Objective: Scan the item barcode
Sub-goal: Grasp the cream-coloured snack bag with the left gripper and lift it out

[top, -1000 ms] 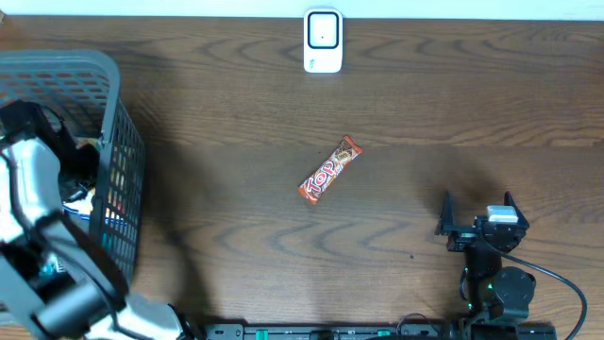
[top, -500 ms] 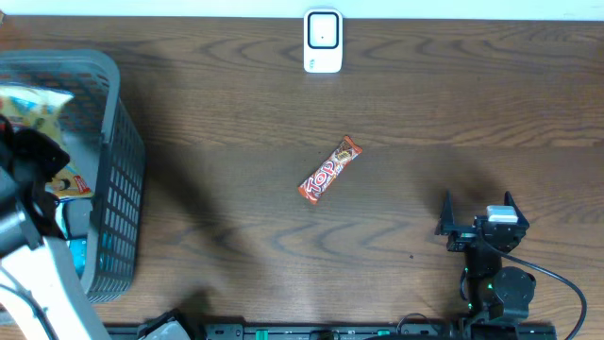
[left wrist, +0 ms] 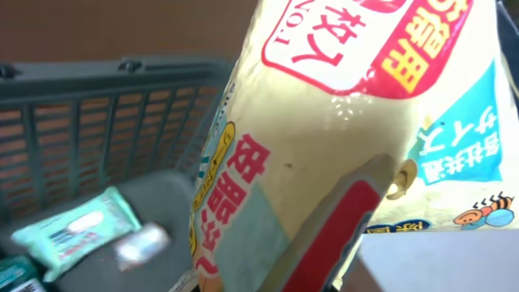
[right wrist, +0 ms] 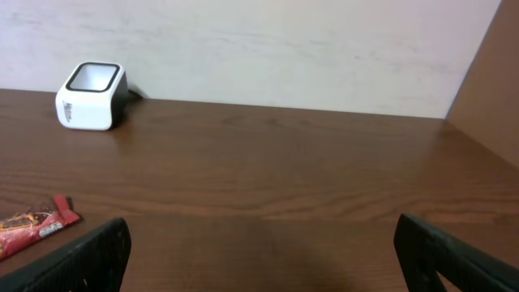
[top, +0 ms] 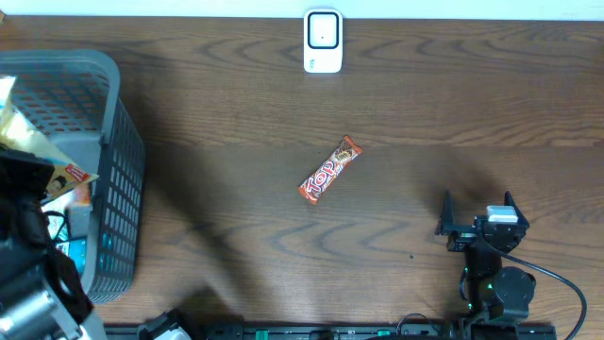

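My left gripper [top: 26, 185] hangs over the grey basket [top: 121, 189] at the table's left end, shut on a cream-yellow packet [top: 45, 159] with red and blue print. In the left wrist view this packet [left wrist: 324, 138] fills most of the picture. The white barcode scanner [top: 323, 41] stands at the far edge in the middle, and it shows as the scanner [right wrist: 91, 96] in the right wrist view. My right gripper [top: 478, 212] rests low at the near right, open and holding nothing; in its own view the right gripper [right wrist: 263, 255] faces bare wood.
A red-orange candy bar [top: 331, 169] lies on the wood mid-table, and this candy bar [right wrist: 32, 223] shows at the left in the right wrist view. Below the packet, the basket [left wrist: 105, 122] holds a mint-green wipes pack [left wrist: 69, 231] and a small silvery wrapper [left wrist: 142, 243].
The left arm has come up out of the basket with the yellow packet, which now sits higher and closer to the cameras. The right arm and the candy bar have not moved.
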{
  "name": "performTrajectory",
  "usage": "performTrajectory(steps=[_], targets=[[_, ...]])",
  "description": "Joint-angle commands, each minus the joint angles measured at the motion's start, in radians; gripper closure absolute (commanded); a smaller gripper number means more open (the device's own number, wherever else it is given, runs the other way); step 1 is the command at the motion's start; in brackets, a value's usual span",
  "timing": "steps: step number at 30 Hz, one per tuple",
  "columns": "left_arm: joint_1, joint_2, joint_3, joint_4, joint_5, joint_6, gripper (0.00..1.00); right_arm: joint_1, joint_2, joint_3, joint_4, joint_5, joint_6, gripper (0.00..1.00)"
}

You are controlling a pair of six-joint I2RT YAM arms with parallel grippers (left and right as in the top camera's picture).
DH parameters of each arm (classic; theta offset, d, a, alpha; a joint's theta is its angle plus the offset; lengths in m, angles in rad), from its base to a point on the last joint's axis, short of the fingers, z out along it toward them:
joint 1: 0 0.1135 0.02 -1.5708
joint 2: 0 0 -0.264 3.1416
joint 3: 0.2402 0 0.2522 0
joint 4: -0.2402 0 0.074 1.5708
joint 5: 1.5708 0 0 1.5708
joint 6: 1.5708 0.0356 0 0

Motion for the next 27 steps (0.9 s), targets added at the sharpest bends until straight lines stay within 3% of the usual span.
performTrajectory(steps=[1, 7, 19, 27], targets=[[-0.002, -0.046, 0.014, 0.048, 0.046, -0.03, 0.93, 0.008, -0.004, -0.001, -0.004, 0.002, -0.009, 0.01], [-0.002, -0.089, 0.014, 0.116, 0.18, -0.031, 0.93, 0.008, -0.004, -0.001, -0.004, 0.002, -0.009, 0.01], [-0.002, -0.089, 0.014, 0.167, 0.206, -0.03, 0.92, 0.008, -0.004, -0.001, -0.004, 0.002, -0.009, 0.01], [-0.01, -0.073, 0.014, 0.309, 0.637, -0.031, 0.93, 0.008, -0.004, -0.001, -0.004, 0.002, -0.009, 0.01]])
